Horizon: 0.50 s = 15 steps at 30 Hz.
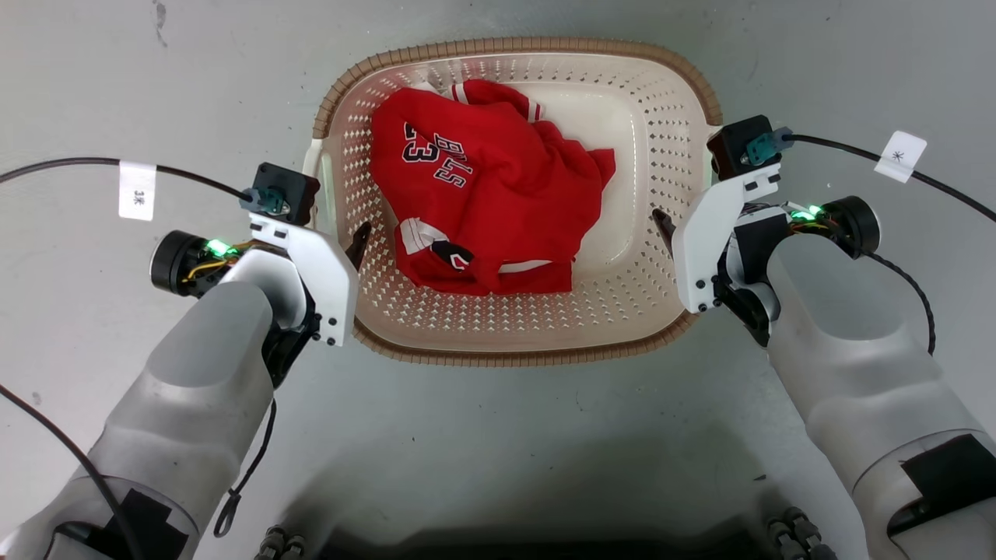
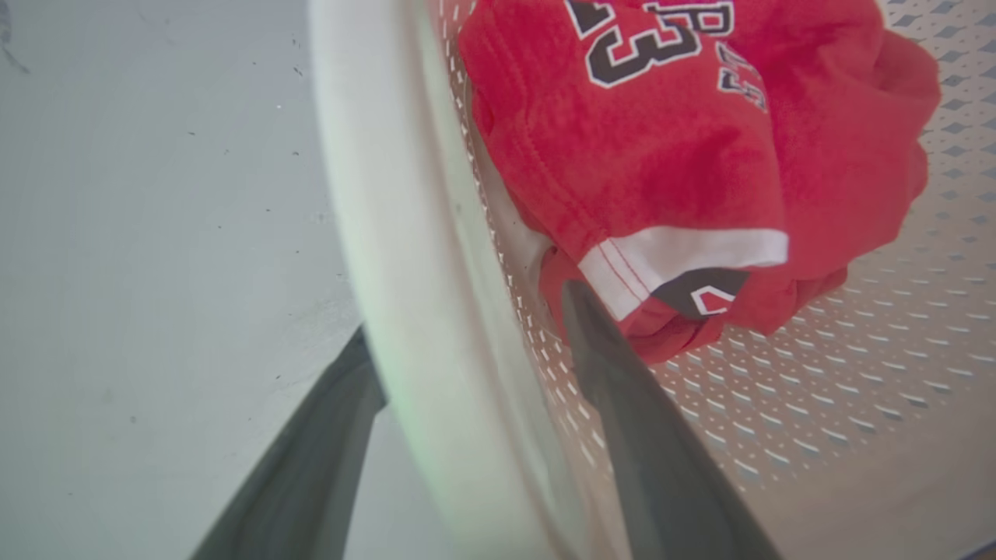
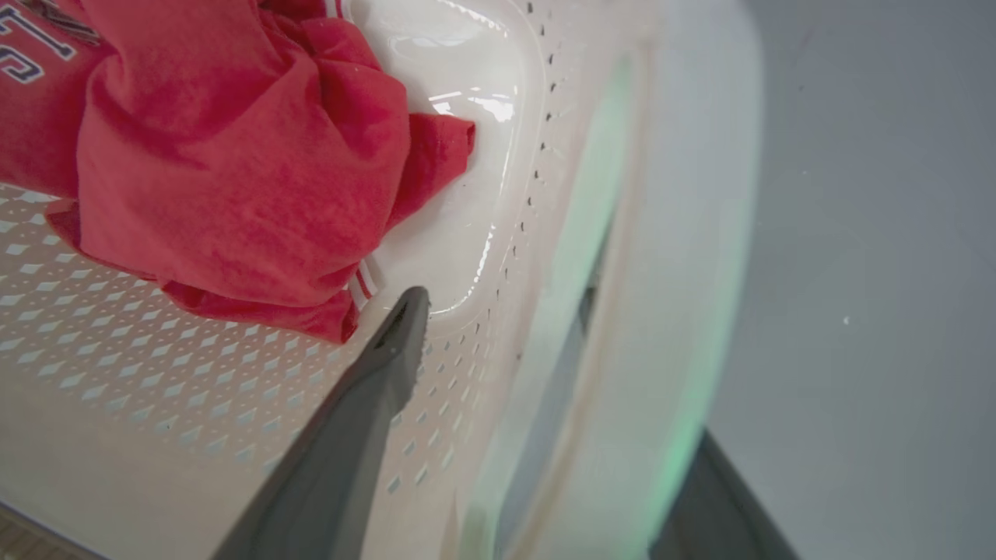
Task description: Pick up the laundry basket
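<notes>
The laundry basket (image 1: 513,47) stands on the grey floor, cream-white and perforated with a brown woven-look rim. My left gripper (image 1: 331,233) straddles its left handle rim (image 2: 389,233), one dark finger (image 2: 622,404) inside the wall and the other outside. My right gripper (image 1: 692,225) straddles the right side in the same way, with its inner finger (image 3: 373,373) against the perforated wall and the outer one mostly hidden behind the rim (image 3: 685,233). Both grippers look open around the rim.
A crumpled red jersey (image 1: 475,187) with white trim and dark lettering lies inside the basket, close to the left inner finger. Black cables with white tags (image 1: 137,190) trail from both wrists over the bare floor.
</notes>
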### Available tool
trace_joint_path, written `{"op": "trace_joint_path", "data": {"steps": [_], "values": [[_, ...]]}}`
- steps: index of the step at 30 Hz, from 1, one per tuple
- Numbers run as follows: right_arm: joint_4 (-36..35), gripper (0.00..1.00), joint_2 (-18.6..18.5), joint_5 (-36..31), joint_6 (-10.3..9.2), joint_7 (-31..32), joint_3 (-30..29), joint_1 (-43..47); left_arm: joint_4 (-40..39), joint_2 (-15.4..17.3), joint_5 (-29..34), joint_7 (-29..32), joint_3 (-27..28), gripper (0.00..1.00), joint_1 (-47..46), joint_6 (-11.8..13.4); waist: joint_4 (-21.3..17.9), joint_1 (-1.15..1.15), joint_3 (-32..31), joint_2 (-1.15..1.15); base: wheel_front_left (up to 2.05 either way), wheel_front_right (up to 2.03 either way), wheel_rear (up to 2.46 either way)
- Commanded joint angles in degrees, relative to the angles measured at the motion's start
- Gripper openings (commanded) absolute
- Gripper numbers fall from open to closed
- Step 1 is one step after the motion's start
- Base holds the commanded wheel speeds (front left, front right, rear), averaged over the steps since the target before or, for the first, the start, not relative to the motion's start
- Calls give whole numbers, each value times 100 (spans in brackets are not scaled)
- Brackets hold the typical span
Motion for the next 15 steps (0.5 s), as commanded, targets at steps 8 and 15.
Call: {"op": "trace_joint_path", "data": {"steps": [8, 15], "values": [[215, 100, -6, 121, -4, -43, 115, -272, 12, 128, -570, -105, -608, 100, -232, -6, 32, -1, 91, 0, 0, 0, 0], [262, 0, -6, 249, -3, 28, 289, -294, -55, 197, -1045, -23, -1085, 0, -305, -1, 58, -1, 102, 0, 0, 0, 0]]}}
